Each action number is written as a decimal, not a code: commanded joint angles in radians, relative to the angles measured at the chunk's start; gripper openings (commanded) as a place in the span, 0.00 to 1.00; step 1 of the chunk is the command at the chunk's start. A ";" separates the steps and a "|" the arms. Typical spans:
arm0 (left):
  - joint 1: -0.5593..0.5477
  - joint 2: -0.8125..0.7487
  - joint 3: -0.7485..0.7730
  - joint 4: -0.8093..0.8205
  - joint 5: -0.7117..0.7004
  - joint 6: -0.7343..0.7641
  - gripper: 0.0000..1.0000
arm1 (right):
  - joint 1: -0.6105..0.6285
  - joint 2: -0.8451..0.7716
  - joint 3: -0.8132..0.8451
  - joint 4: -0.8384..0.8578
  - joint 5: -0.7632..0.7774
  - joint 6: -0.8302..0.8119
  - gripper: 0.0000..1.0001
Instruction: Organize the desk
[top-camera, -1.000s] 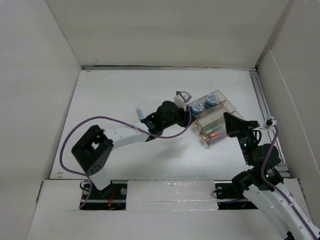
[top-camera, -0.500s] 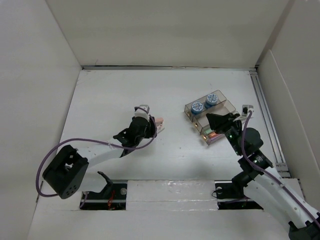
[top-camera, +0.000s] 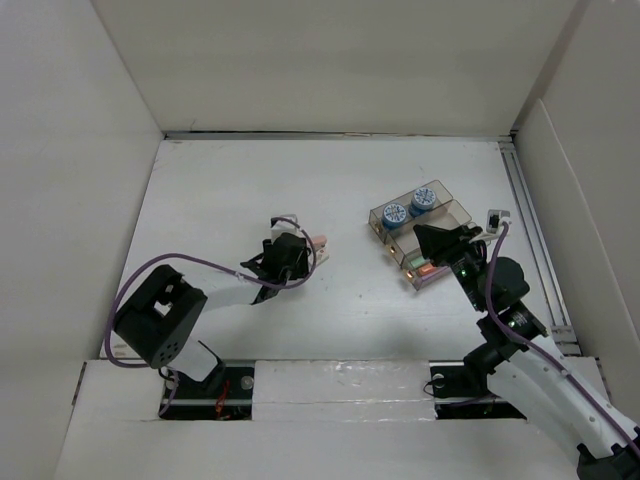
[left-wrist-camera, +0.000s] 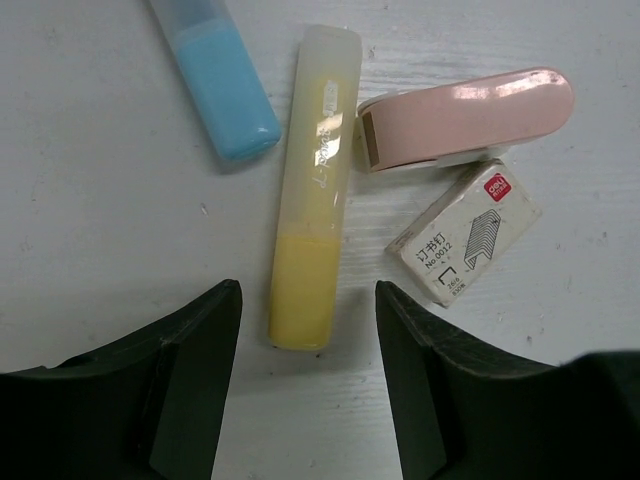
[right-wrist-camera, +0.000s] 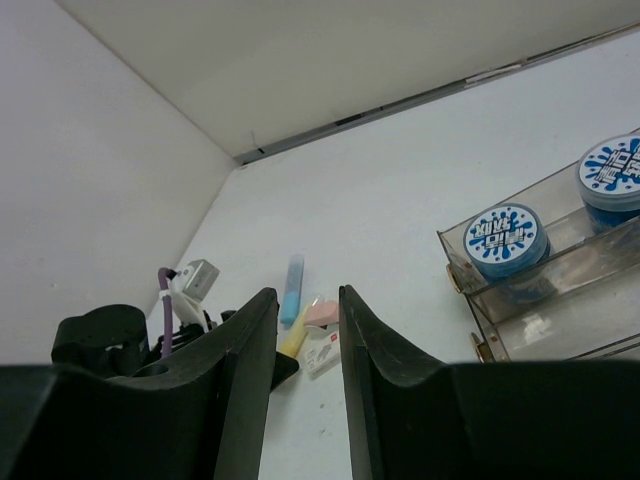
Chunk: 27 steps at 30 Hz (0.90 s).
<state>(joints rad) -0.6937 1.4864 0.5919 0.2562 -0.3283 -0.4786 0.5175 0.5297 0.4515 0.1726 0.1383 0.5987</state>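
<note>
The matte white table (top-camera: 230, 180) fills the floor between upright white walls (top-camera: 340, 60). The left pincer (left-wrist-camera: 305, 295) hangs spread over a yellow highlighter (left-wrist-camera: 312, 180). A blue highlighter (left-wrist-camera: 218, 90), a pink stapler (left-wrist-camera: 465, 113) and a staple box (left-wrist-camera: 463, 245) lie just beside it. The right pincer (right-wrist-camera: 305, 300), spread and empty, hovers by a clear tray (right-wrist-camera: 560, 300) holding blue-lidded tubs (right-wrist-camera: 507, 238).

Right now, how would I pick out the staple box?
On the white desk, find the cluster of items in front of the left fingers. The staple box lies beside the pink stapler and yellow highlighter. It alone is a small white box printed with staples.
</note>
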 joint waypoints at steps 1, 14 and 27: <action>0.002 -0.008 0.037 -0.018 -0.040 -0.028 0.51 | -0.004 -0.013 0.041 0.054 -0.008 -0.010 0.37; 0.002 0.077 0.105 -0.075 -0.098 -0.022 0.15 | -0.004 -0.014 0.042 0.051 0.001 -0.011 0.37; -0.023 -0.308 0.058 -0.055 0.033 -0.015 0.00 | -0.004 -0.007 0.041 0.054 -0.002 -0.008 0.37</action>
<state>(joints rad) -0.6964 1.2919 0.6388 0.1528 -0.3550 -0.5091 0.5175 0.5243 0.4519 0.1726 0.1383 0.5987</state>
